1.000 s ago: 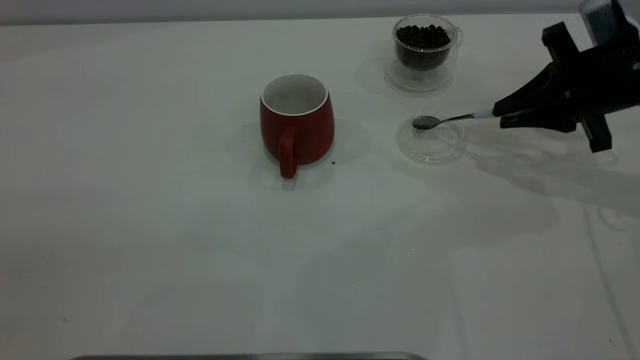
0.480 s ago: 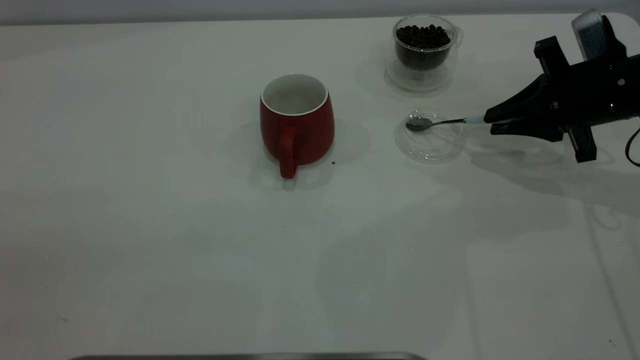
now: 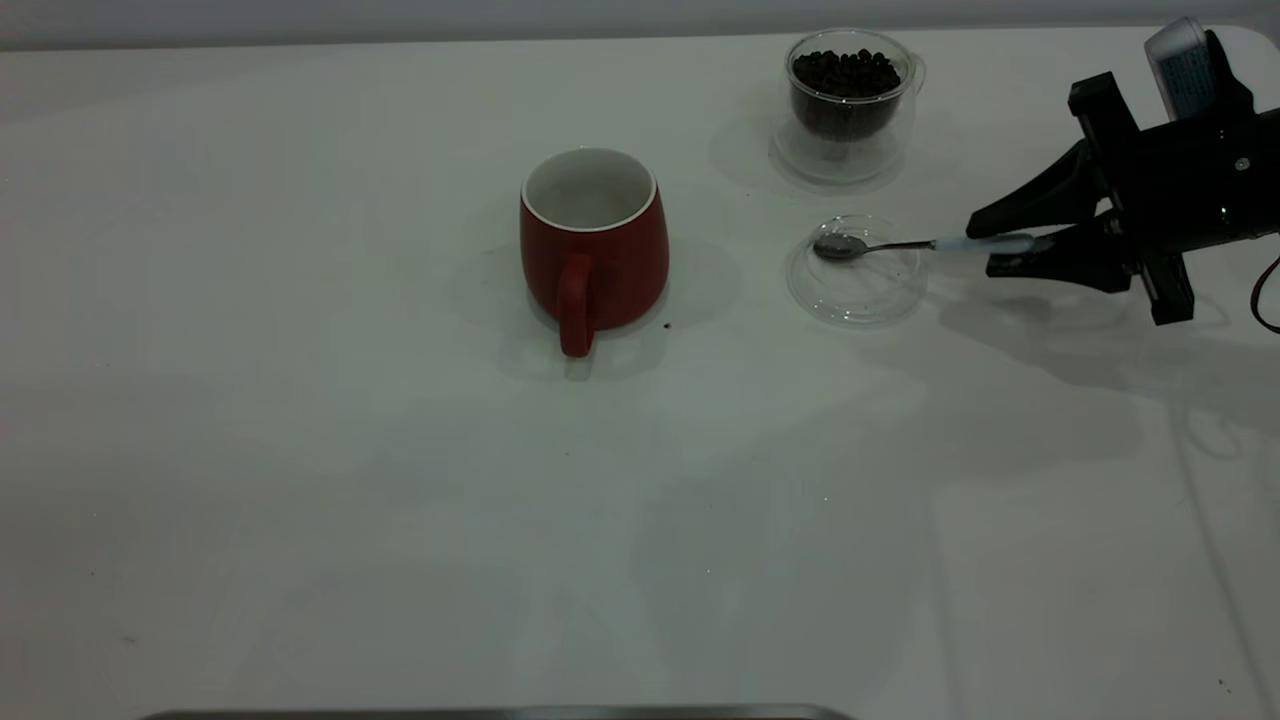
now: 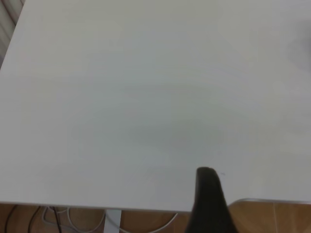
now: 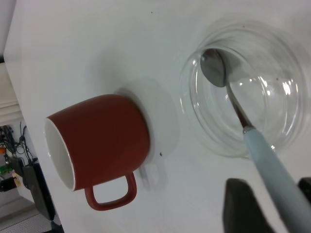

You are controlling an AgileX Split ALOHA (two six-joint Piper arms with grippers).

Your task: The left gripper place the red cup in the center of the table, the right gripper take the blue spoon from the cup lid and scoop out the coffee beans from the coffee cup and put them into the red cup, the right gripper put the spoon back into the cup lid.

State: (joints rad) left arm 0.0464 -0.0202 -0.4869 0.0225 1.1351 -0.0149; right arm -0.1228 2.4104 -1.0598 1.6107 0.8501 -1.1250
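Note:
The red cup (image 3: 595,250) stands upright near the middle of the table (image 3: 300,450), handle toward the front; it also shows in the right wrist view (image 5: 104,141). To its right lies the clear cup lid (image 3: 857,270) (image 5: 245,92). The blue spoon (image 3: 900,245) (image 5: 233,92) rests with its steel bowl in the lid and its pale-blue handle sticking out to the right. My right gripper (image 3: 980,247) (image 5: 272,187) is open, one jaw on each side of that handle. Behind the lid stands the coffee cup (image 3: 847,105), holding coffee beans (image 3: 845,72). My left gripper (image 4: 210,194) hovers by a table edge.
A dark speck (image 3: 667,325) lies on the table beside the red cup's base. A grey metal strip (image 3: 500,713) runs along the front edge. Past the table edge in the left wrist view are a wooden floor (image 4: 272,218) and cables.
The right gripper lowered the spoon until its bowl sat in the lid, then opened. The spoon's handle is now free between the spread jaws. The lid shifted slightly.

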